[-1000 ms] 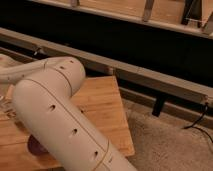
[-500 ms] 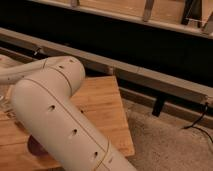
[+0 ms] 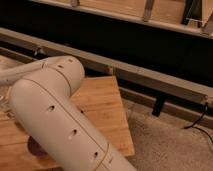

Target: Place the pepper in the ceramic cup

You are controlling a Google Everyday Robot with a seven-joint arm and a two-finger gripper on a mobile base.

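Observation:
My big cream arm fills the left of the camera view and reaches out past the left edge. My gripper is out of view beyond that edge. A small dark maroon sliver shows under the arm on the wooden table; it looks like part of the ceramic cup, and the rest of it is hidden by the arm. The pepper is hidden or out of view.
The table's right edge drops to a speckled floor. A long metal rail and a dark panel run behind the table. A black post and a cable are on the right.
The arm has shifted only slightly. The dark sliver under it still shows at the same spot.

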